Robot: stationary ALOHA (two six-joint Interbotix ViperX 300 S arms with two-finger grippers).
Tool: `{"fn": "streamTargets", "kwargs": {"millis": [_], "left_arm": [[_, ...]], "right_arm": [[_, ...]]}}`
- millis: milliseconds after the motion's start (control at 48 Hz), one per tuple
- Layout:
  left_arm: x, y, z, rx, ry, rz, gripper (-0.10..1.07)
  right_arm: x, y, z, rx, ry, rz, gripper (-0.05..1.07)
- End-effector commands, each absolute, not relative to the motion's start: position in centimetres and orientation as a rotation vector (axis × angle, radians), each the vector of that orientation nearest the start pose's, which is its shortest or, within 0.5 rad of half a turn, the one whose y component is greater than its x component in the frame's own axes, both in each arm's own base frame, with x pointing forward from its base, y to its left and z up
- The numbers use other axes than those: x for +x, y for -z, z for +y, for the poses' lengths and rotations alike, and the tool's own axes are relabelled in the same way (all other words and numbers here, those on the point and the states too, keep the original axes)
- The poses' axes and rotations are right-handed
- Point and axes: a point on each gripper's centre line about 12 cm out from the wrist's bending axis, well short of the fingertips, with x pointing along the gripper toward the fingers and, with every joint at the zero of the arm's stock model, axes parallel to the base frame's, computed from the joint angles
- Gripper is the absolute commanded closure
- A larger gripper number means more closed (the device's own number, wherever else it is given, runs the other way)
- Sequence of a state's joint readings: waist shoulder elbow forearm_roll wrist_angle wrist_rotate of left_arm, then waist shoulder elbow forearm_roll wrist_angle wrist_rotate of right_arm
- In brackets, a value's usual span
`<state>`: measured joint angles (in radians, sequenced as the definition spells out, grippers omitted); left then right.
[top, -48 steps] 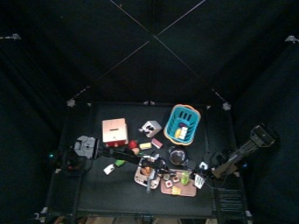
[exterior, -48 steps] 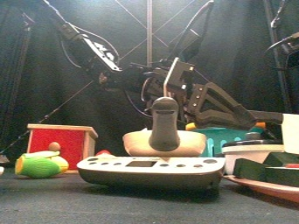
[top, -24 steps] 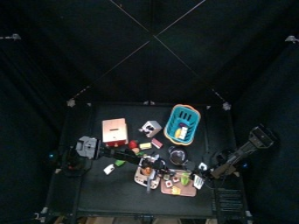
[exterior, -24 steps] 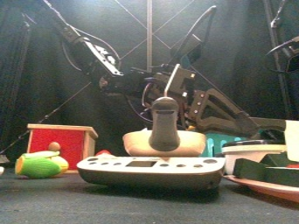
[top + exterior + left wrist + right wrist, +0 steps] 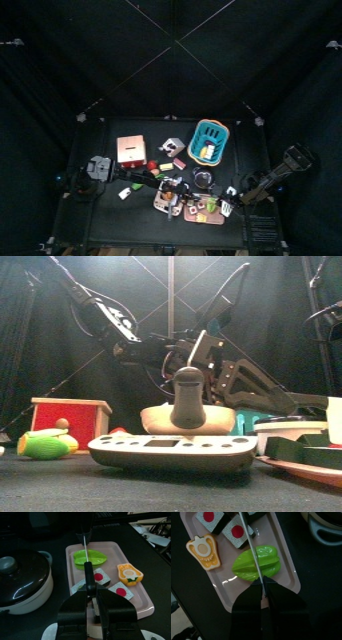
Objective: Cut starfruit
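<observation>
Cutting cleanly means keeping the blade centred on the green starfruit, which lies on the pink tray beside the sushi pieces and orange toy. The right gripper is clamped on a knife over it; the left gripper likewise grips the handle of the same knife

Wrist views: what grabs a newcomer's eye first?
The green starfruit on the pink tray, with a thin blade from the right gripper lying across it. The left gripper holds the handle of the same tool. Beside it on the tray lie an orange pepper slice and red-dotted pieces; a black pot sits off the tray.
</observation>
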<state>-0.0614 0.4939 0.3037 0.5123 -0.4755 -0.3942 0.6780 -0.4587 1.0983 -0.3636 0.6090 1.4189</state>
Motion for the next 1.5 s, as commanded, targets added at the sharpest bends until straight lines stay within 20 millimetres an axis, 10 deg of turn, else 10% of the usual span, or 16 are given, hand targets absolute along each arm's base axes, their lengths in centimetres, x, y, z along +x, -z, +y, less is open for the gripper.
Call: {"fn": "streamTargets", "kwargs": {"millis": [0, 1479], "left_arm": [[50.8, -11.1, -5.8, 0.041, 0.298, 0.358, 0.55], [50.7, -10.0, -5.6, 0.041, 0.286, 0.402, 0.55]], "right_arm": [[16.6, -12.7, 10.6, 0.462, 0.262, 1.189, 0.61], [17.1, -11.7, 10.4, 0.473, 0.266, 1.189, 0.61]]}}
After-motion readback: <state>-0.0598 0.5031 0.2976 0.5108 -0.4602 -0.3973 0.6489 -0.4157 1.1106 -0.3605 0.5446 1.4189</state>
